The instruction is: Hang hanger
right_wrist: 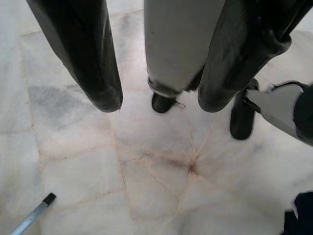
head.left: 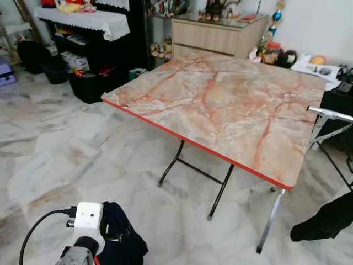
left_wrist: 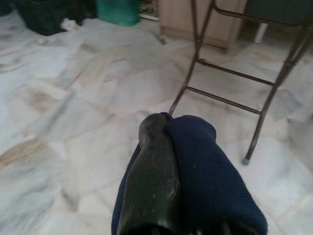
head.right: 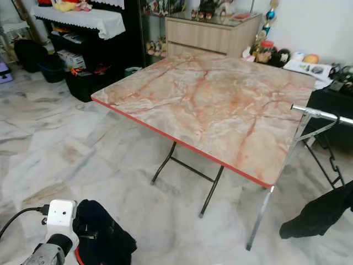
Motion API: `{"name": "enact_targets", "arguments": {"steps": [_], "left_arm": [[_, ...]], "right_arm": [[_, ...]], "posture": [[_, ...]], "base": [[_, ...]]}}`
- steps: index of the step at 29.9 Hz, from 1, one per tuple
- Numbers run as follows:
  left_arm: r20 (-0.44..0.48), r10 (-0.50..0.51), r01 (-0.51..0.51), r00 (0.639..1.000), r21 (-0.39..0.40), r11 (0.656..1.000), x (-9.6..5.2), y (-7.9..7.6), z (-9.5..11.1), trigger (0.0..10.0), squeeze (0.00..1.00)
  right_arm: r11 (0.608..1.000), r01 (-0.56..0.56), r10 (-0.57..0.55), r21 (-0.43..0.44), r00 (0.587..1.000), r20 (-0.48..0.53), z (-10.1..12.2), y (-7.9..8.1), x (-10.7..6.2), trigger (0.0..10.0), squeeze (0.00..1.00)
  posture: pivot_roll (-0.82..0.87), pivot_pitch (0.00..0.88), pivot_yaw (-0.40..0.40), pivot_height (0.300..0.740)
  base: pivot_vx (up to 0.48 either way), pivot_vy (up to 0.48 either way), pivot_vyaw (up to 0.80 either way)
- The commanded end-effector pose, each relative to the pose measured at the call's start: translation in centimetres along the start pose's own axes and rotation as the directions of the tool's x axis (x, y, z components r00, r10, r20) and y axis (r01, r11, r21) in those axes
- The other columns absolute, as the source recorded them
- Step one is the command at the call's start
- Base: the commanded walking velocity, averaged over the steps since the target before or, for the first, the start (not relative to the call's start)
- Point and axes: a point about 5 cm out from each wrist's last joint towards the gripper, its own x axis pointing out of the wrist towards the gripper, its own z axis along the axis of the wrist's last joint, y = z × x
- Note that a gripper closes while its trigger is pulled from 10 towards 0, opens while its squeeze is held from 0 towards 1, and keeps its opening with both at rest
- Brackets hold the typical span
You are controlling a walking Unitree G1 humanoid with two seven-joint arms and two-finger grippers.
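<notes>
— Where do the cameras look from?
— Head pair looks down on a folding table (head.left: 220, 105); the left wrist, low, shares its legs (left_wrist: 230, 73). The right wrist faces floor (right_wrist: 146, 166), close.

A square folding table (head.right: 220, 105) with a pink marble-patterned top, a red edge and thin metal legs stands on the pale marble floor (head.right: 60, 160). At the bottom left, the left arm's white wrist camera (head.right: 59, 216) sits beside a dark navy garment (head.right: 102, 232). A chrome rail (head.right: 320, 115) reaches in from the right above another dark cloth (head.right: 317, 215). Behind stand a wooden dresser (head.right: 212, 34) and a black shelf with a white lace cover (head.right: 83, 19).
</notes>
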Motion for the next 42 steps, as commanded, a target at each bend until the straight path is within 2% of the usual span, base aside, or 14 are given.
{"name": "enact_targets", "arguments": {"steps": [1,20,28,31,36,42], "left_arm": [[0.067,-0.017,0.017,0.998,-0.001,1.0,0.3,-0.5,1.3,10.0,0.0],[0.067,-0.006,0.006,0.998,0.0,1.0,0.4,-0.3,1.6,10.0,0.0],[0.088,0.03,-0.027,0.996,-0.039,0.999,0.6,0.2,2.2,10.0,0.0],[0.104,0.045,-0.044,0.994,-0.007,0.999,0.5,0.5,2.5,10.0,0.0],[0.106,0.058,-0.056,0.993,-0.019,0.998,0.5,0.7,2.6,10.0,0.0],[0.115,0.075,-0.071,0.991,-0.036,0.997,0.5,0.7,2.9,10.0,0.0]], "right_arm": [[1.0,0.01,-0.01,0.004,1.0,-0.011,-0.3,-0.4,0.0,10.0,0.0],[1.0,0.004,-0.004,0.001,1.0,-0.011,-0.3,-0.3,0.0,10.0,0.0],[1.0,-0.001,0.001,0.006,1.0,-0.005,-0.4,-0.3,-0.1,10.0,0.0],[1.0,-0.002,0.002,0.005,1.0,-0.004,-0.4,-0.2,-0.1,10.0,0.0],[1.0,-0.003,0.003,0.015,1.0,0.002,-0.4,-0.2,-0.1,10.0,0.0],[1.0,-0.007,0.007,0.017,1.0,0.008,-0.3,-0.2,-0.1,10.0,0.0]], "posture": [[0.21,0.011,-0.008,0.74],[0.22,0.008,-0.004,0.74],[0.22,0.0,0.001,0.74],[0.22,0.0,0.002,0.74],[0.22,0.0,0.001,0.74],[0.22,0.0,-0.002,0.74]], "base": [[0.0,0.0,-0.8],[0.0,0.0,-0.8],[0.0,0.0,-0.79],[0.0,0.0,-0.79],[0.0,-0.391,0.0],[0.0,0.0,0.0]]}}
